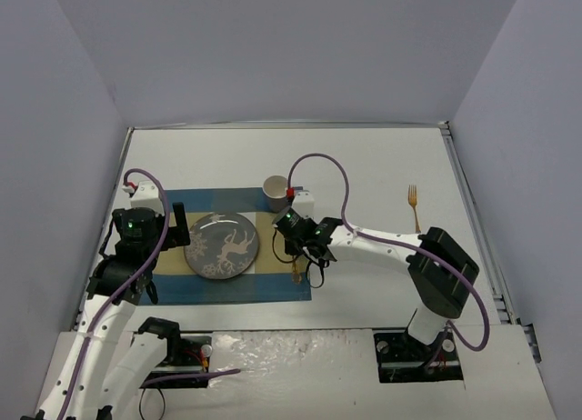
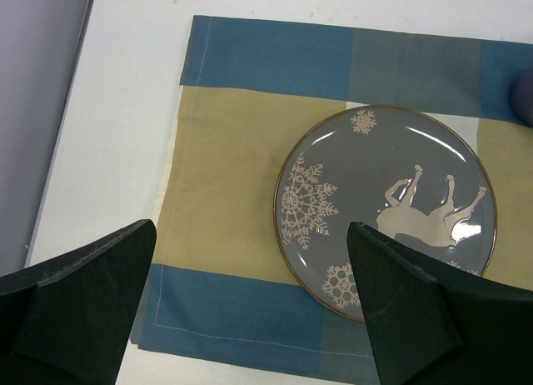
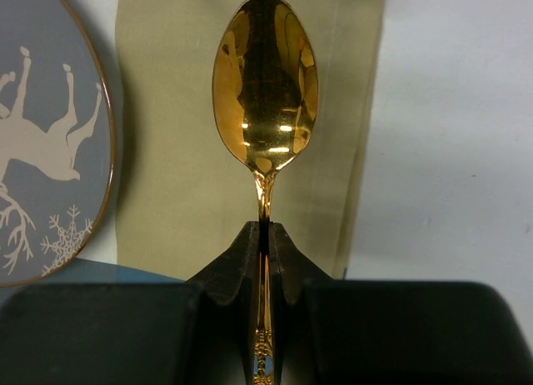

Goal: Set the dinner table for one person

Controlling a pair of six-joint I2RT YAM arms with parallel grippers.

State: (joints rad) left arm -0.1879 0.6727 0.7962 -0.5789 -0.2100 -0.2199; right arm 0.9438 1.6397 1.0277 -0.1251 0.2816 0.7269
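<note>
The white dinner table carries a blue-and-tan checked placemat. A grey plate with white reindeer and snowflake prints sits on the mat. My right gripper is over the mat's right side, just right of the plate. In the right wrist view it is shut on the handle of a gold spoon, whose bowl points away over the tan stripe. My left gripper hovers over the mat's left part. In the left wrist view it is open and empty, with the plate to its right.
A grey cup stands at the mat's far right corner. A gold fork lies on the bare table to the right. Grey walls enclose the table on three sides. A cable loops over the right arm.
</note>
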